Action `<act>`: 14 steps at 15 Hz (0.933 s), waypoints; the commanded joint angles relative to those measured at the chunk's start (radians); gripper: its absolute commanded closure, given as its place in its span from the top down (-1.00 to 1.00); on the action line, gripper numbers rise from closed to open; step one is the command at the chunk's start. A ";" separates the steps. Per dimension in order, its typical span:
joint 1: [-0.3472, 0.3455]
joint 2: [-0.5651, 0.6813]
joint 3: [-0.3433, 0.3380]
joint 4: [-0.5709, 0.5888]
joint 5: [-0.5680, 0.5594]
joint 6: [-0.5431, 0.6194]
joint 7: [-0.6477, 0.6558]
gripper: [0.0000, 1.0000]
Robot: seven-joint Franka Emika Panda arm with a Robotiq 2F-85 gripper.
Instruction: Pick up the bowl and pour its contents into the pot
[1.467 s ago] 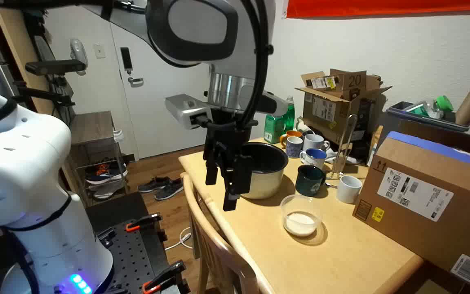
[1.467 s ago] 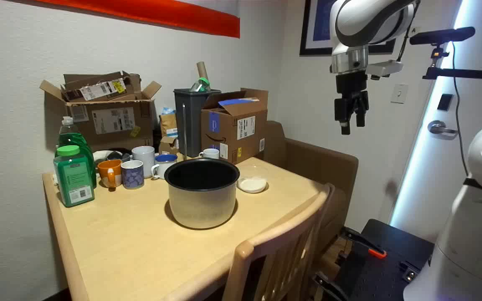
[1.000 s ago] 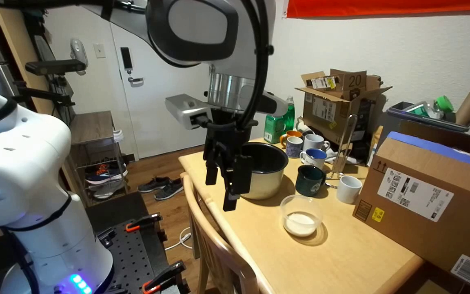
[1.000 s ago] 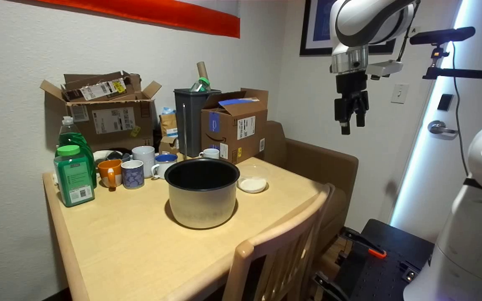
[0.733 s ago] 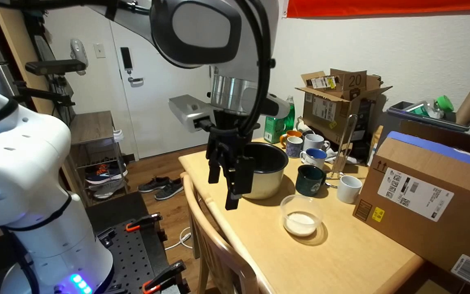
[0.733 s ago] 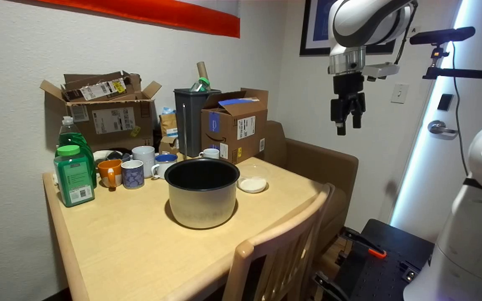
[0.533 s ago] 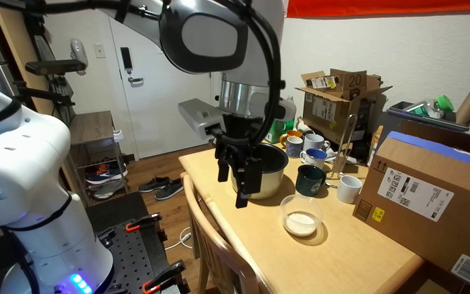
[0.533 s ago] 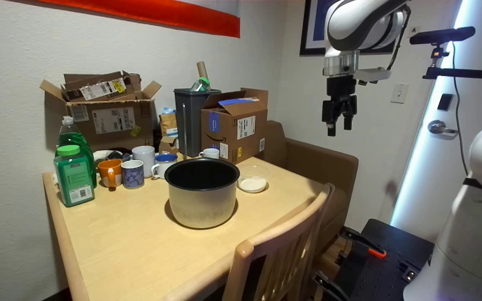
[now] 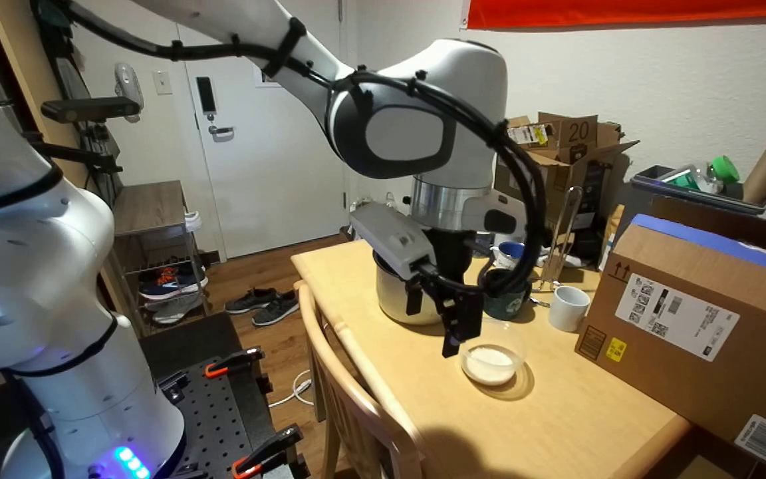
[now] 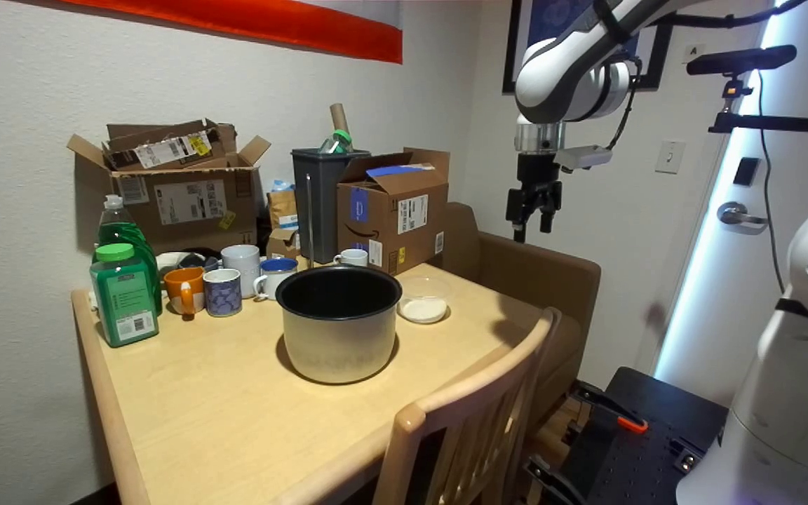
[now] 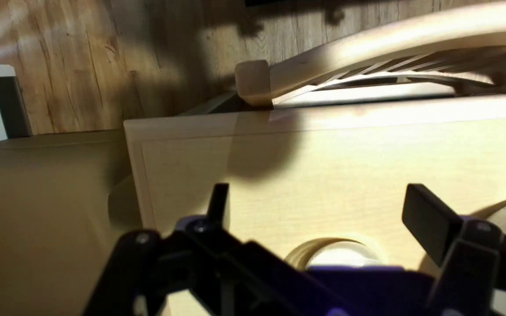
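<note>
- Claw [image 11: 317, 193]: jaws set wide apart, pointing down, raised above the bench [image 10: 200, 414]
- Bowl [image 9: 491, 362]: upright on the bench, near the pot [image 10: 339, 344] and apart from it; clear wall, white at the base
- Pot: upright on the bench; pale metal outside, dark interior
- Dark mug [image 9: 505, 307]: on the bench, near pot and bowl
- Chair [image 10: 466, 391]: stands just beside the bench edge

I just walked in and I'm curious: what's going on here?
A robot arm is at work at a table. Its pincer hangs in the air, open and holding nothing. A small clear bowl with something white inside stands on the table near a large pot. The bowl isn't lifted yet; most likely the arm will grab it next and empty it into the pot.
</note>
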 commanded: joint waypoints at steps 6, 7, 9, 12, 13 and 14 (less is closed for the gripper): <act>-0.003 0.056 0.001 0.033 0.012 0.017 -0.026 1.00; 0.010 0.044 0.025 0.016 -0.017 0.036 0.005 1.00; 0.034 0.040 0.062 0.009 -0.040 0.035 0.037 1.00; 0.080 0.047 0.118 0.015 -0.033 0.024 0.088 1.00; 0.094 0.062 0.137 0.028 -0.028 0.019 0.115 1.00; 0.106 0.078 0.151 0.039 -0.025 0.020 0.143 1.00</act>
